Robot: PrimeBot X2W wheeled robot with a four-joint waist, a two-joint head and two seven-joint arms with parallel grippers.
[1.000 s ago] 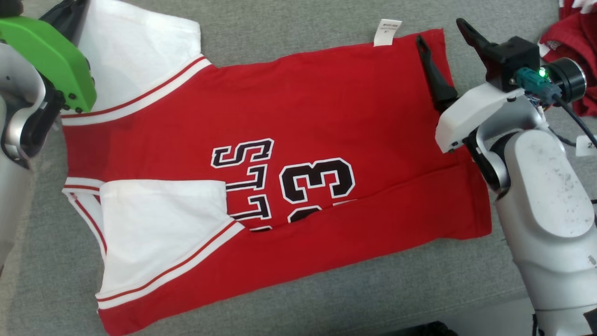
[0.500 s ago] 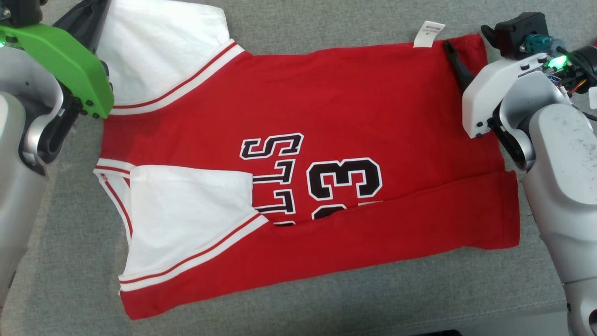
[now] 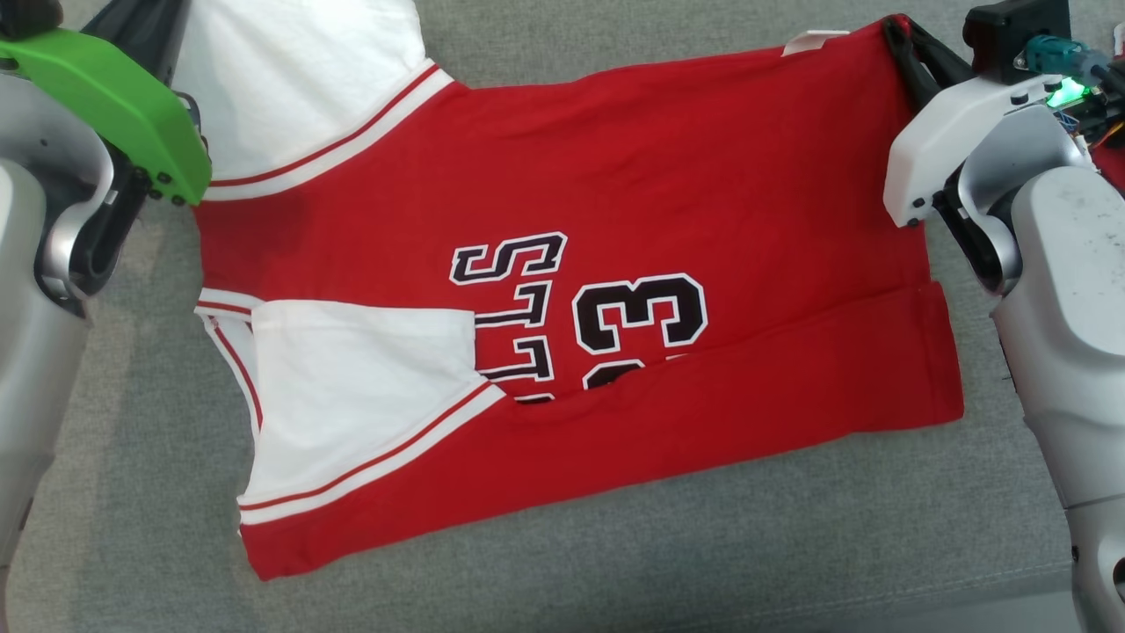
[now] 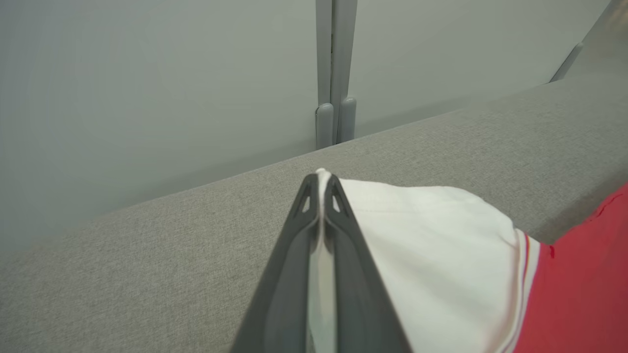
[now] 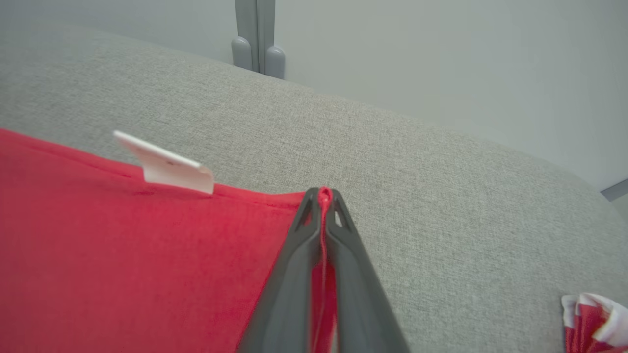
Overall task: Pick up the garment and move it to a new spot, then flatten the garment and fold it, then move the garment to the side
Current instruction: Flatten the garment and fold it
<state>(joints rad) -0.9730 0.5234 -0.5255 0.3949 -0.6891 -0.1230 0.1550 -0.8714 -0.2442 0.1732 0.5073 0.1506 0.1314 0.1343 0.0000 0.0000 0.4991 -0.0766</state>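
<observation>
Grey fabric surface (image 3: 615, 571) carries a red basketball jersey (image 3: 615, 220). Left end effector (image 4: 321, 185) pinches its white sleeve (image 4: 431, 235); right end effector (image 5: 324, 196) pinches its red hem corner.

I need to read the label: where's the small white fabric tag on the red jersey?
In the head view, the white fabric tag sits on the far edge of the red jersey, right side, just left of the right gripper pinching that corner.
</observation>
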